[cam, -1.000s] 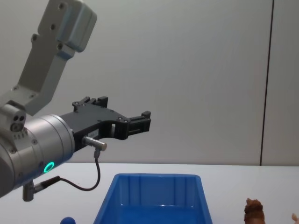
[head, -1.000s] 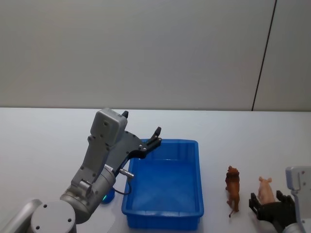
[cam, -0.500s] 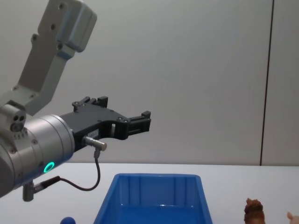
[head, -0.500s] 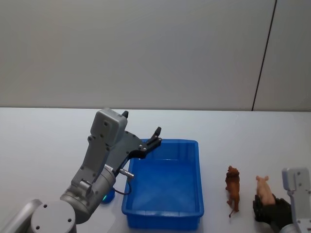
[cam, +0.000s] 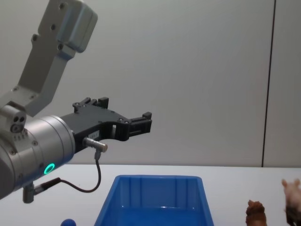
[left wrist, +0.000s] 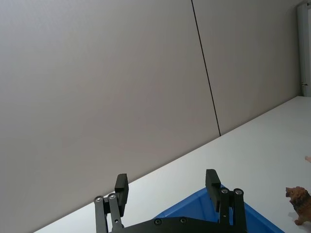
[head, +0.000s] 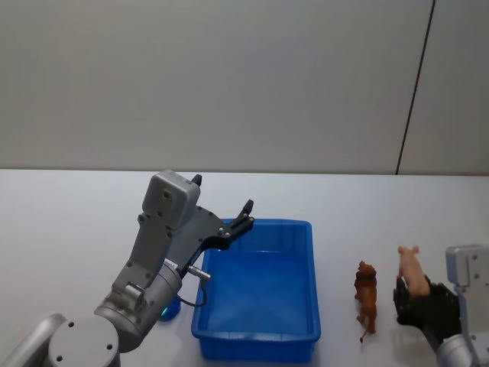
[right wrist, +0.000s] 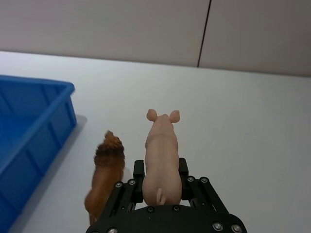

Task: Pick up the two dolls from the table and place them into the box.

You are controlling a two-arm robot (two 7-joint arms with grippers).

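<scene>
My right gripper is shut on the pale pink doll and holds it a little above the table, right of the box. In the right wrist view the pink doll sits between the fingers. The reddish-brown doll stands on the table between the pink doll and the blue box. My left gripper hovers open and empty above the box's far left corner; its fingers stand wide apart.
A small blue ball lies on the table left of the box, partly behind my left arm. The table's right side, beyond the dolls, is bare white surface. A plain wall stands behind the table.
My right gripper has moved in around the pink doll, shut on it and lifted it off the table. The left arm and the reddish-brown doll have not moved.
</scene>
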